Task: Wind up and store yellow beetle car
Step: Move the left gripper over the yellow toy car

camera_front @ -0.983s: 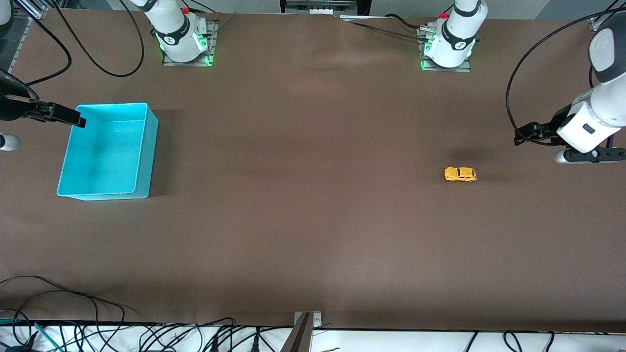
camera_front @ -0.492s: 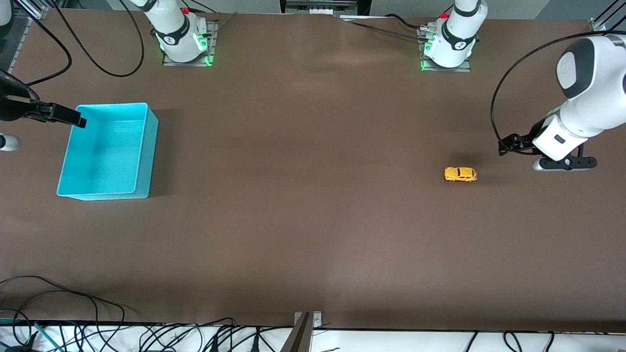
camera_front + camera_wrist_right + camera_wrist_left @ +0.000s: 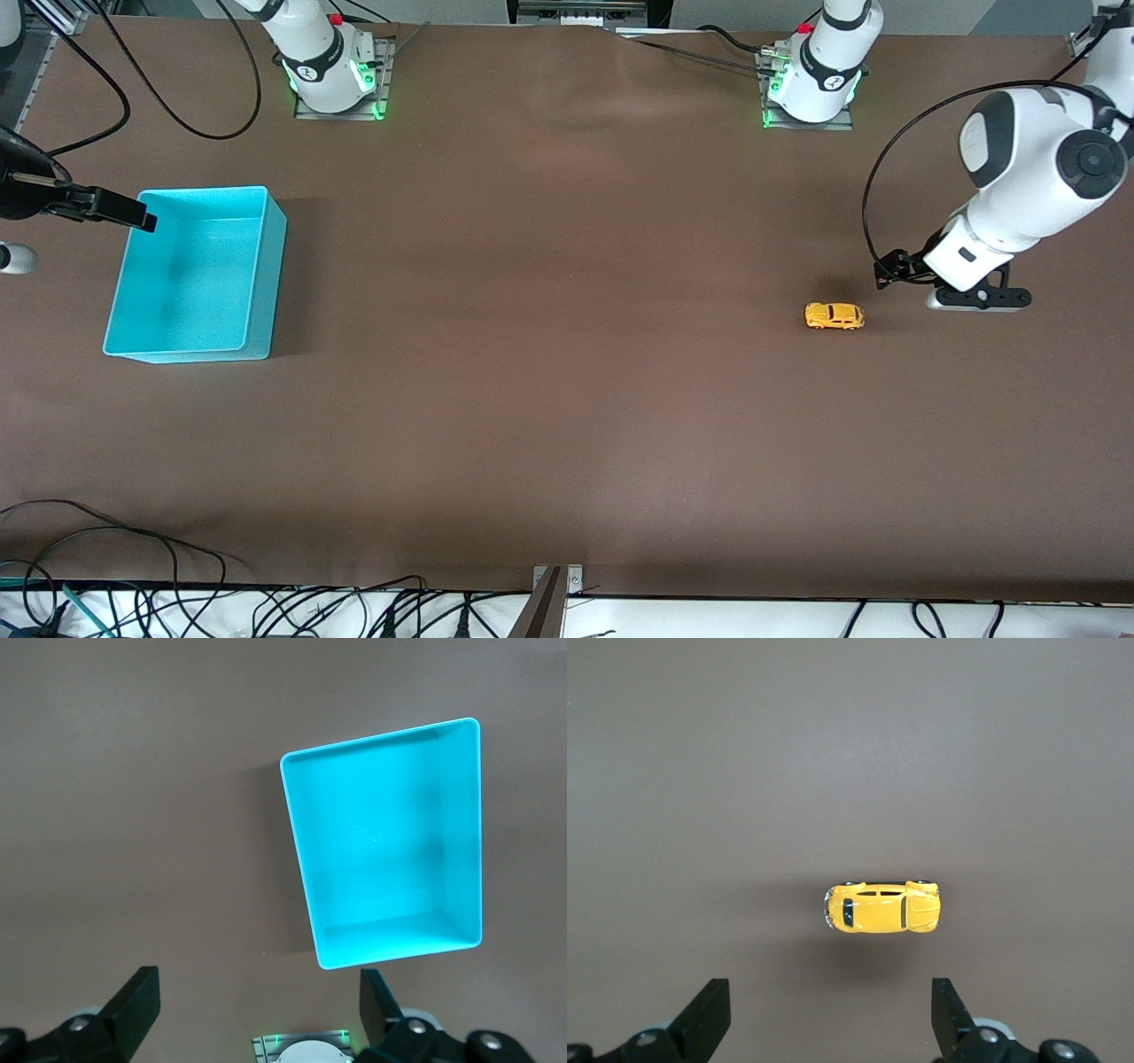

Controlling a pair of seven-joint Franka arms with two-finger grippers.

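while spread wide, left hand (image 3: pixel 828 1028) near yellow beetle car (image 3: pixel 882 908)

Bare brown table (image 3: pixel 850 744) surrounds the small yellow beetle-shaped toy car (image 3: pixel 882 908) ahead of the left claw (image 3: pixel 833 1019) — its fingers spread wider than the car, nothing between.

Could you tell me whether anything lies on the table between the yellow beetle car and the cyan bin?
Nothing: in the front view, only bare brown table stretches from the yellow beetle car to the cyan bin.
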